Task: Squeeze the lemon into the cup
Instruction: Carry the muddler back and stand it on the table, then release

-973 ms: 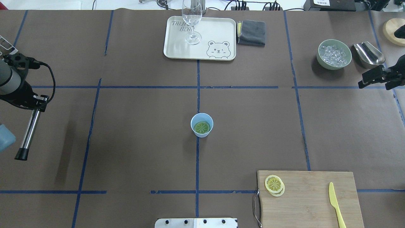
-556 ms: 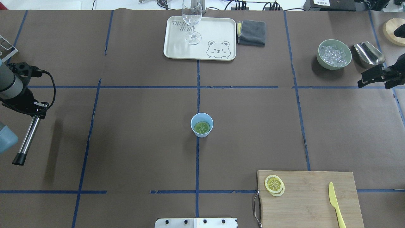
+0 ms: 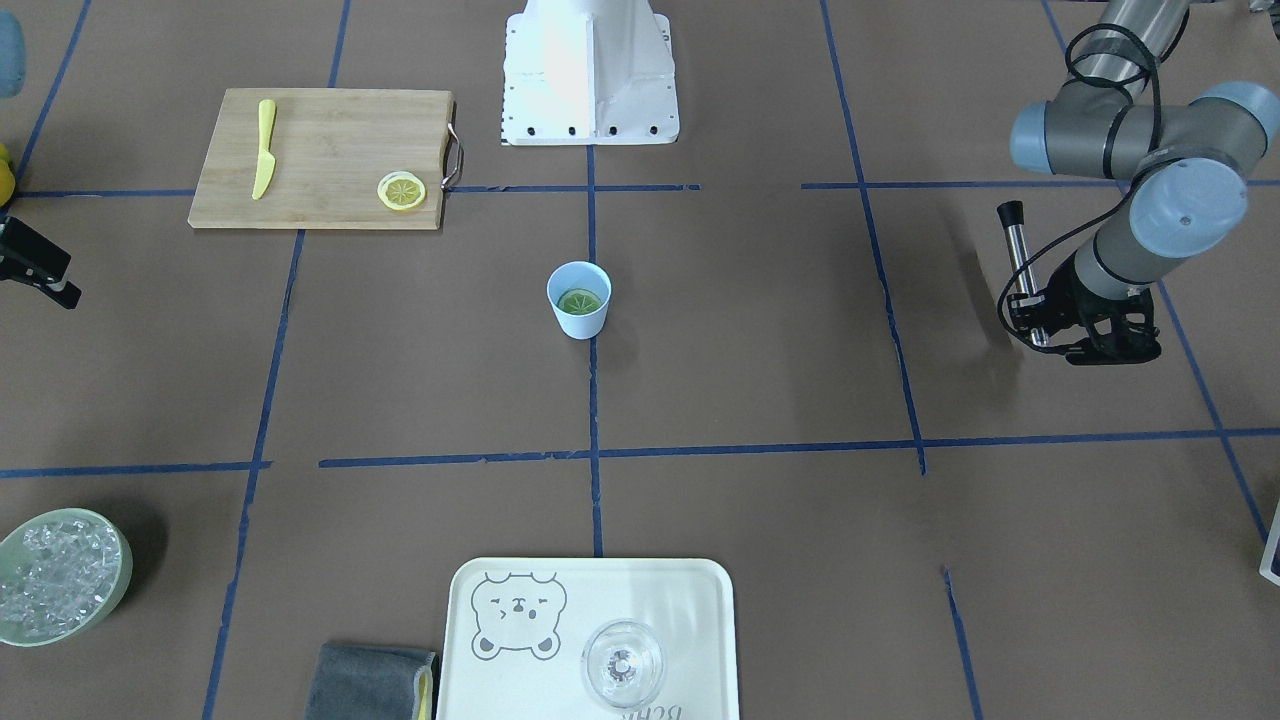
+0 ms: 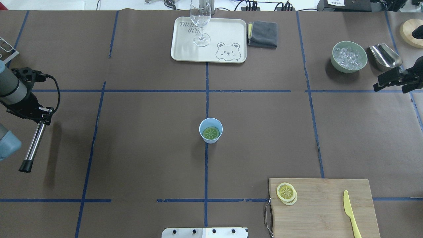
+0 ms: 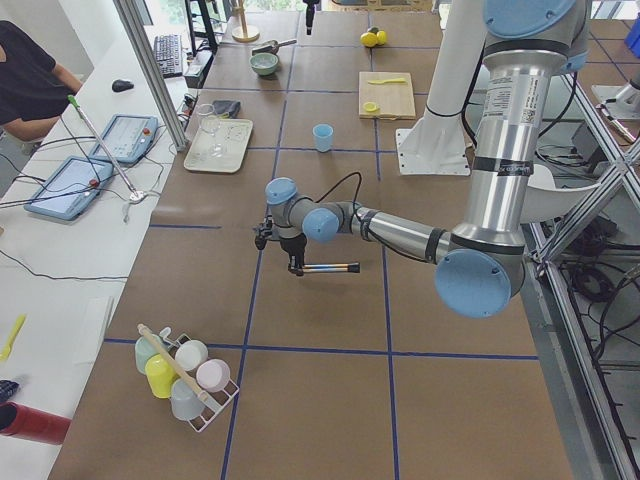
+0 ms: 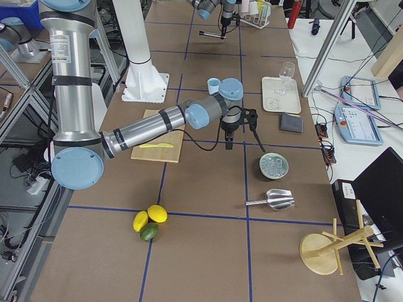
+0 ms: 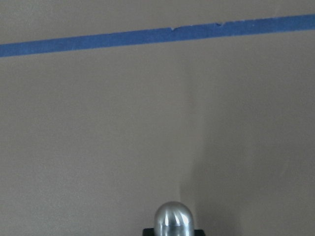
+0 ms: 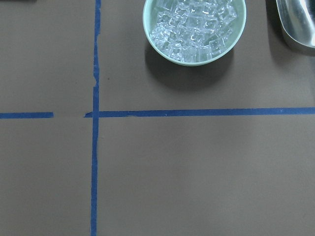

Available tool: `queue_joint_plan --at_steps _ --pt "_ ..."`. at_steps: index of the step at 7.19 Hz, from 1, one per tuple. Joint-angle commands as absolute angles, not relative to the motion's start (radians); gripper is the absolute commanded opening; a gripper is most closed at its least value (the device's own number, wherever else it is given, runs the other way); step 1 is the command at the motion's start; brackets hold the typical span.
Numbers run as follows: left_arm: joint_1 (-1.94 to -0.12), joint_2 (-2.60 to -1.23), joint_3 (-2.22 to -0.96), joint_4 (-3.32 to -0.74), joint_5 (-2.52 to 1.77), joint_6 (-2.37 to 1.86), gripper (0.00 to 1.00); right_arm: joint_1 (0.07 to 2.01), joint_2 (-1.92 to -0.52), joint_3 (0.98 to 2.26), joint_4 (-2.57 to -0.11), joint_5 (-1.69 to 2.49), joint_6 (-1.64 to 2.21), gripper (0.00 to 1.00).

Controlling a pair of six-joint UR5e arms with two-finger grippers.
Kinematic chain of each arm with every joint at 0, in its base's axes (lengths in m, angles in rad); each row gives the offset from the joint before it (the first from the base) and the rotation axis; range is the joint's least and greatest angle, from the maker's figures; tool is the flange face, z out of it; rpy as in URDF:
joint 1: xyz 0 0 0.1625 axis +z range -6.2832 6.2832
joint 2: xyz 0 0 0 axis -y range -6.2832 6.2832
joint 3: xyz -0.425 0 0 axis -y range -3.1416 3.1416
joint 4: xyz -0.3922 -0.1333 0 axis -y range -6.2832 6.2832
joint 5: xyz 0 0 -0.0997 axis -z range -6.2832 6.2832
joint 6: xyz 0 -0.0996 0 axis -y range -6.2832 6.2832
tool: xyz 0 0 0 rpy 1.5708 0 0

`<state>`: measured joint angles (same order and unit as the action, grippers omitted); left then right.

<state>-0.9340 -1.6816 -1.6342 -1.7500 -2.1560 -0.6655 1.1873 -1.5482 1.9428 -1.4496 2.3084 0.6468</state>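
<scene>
Cup: the light-blue cup (image 4: 211, 130) stands upright at the centre of the worktop (image 4: 148, 148). A green citrus slice (image 4: 211, 133) lies inside; I can't make out any juice.
Left hand: the left hand (image 4: 43, 115), out at the cup's 9 o'clock, pinches one end of a black-tipped metal rod (image 4: 33, 143). Its fingers are mostly hidden under the wrist.
Right hand: the right hand (image 4: 379, 83), towards 2 o'clock, is cut by the frame edge. It is spread wide open.
Board: the cutting board (image 4: 324, 208), around 5 o'clock, is cropped at the bottom. It carries stacked lemon slices (image 4: 286, 192).
</scene>
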Motion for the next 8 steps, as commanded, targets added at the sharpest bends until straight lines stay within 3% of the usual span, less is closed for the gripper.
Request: queue_joint_plan --at_steps 1,5,7,8 --pt "-0.933 -1.69 -1.603 -1.781 -2.158 -0.67 0.0 1.187 -1.551 1.945 -1.45 2.309 0.647 1.0" --pt "-0.931 -1.69 -1.588 -1.796 -2.157 -0.66 0.0 1.187 -1.548 1.948 -1.448 2.309 0.647 1.0" --pt "-0.931 -1.693 -1.588 -1.798 -2.157 -0.657 0.12 1.187 -1.548 1.948 -1.448 2.309 0.647 1.0" --pt "-0.931 -1.695 -1.588 -1.798 -2.157 -0.657 0.27 1.187 -1.548 1.948 -1.448 2.309 0.647 1.0"
